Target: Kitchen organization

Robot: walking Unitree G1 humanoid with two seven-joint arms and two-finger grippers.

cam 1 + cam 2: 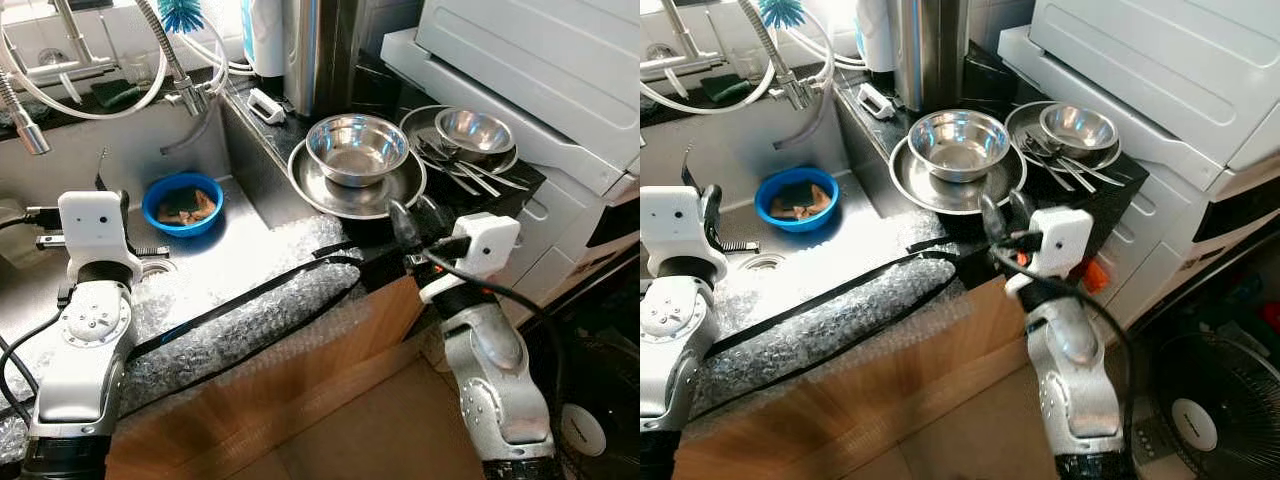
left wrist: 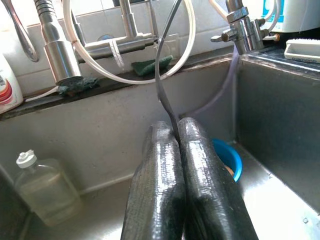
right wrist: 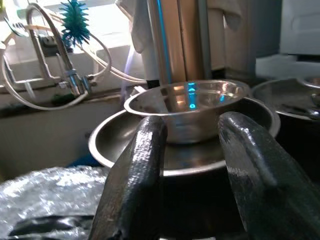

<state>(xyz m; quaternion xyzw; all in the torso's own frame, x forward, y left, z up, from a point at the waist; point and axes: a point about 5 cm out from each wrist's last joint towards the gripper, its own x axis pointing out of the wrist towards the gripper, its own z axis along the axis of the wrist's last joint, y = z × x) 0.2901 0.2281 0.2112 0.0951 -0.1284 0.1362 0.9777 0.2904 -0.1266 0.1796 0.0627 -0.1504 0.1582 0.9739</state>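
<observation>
- A brown wooden cabinet front, flat and smooth, lay nearest to the camera, and the two silver arms rose over it.
- Just behind it, a sheet of bubble wrap (image 1: 240,320) with a bumpy, shiny surface covered the near edge of the sink, and a thin black strap (image 1: 250,297) ran across it.
- On the left, the left gripper (image 2: 177,131) was held over the steel sink (image 1: 230,245); its two long, glossy black fingers were pressed together, and a thin dark strip stood up from between their tips.
- On the right, the right gripper (image 3: 192,132) pointed at the dishes on the dark counter; its two rounded black fingers stood apart with nothing between them, just before the rim of the wide plate.
- A round steel bowl (image 1: 356,148) with a polished, reflecting wall sat in a wide, shallow steel plate (image 1: 322,190) on the counter beside the sink.
- Further right, a smaller steel bowl (image 1: 473,130) sat in a second steel dish, and several metal utensils (image 1: 470,178) lay across its rim.
- A round blue plastic bowl (image 1: 182,204) with something brown inside stood on the sink bottom.
- Behind the sink were a coiled metal faucet hose (image 1: 165,45) and white tubes, and a clear plastic bottle (image 2: 45,192) with a white cap stood in the sink.
- A tall steel cylinder (image 1: 315,50) stood behind the bowls, and a white appliance (image 1: 530,70) was at the right.
</observation>
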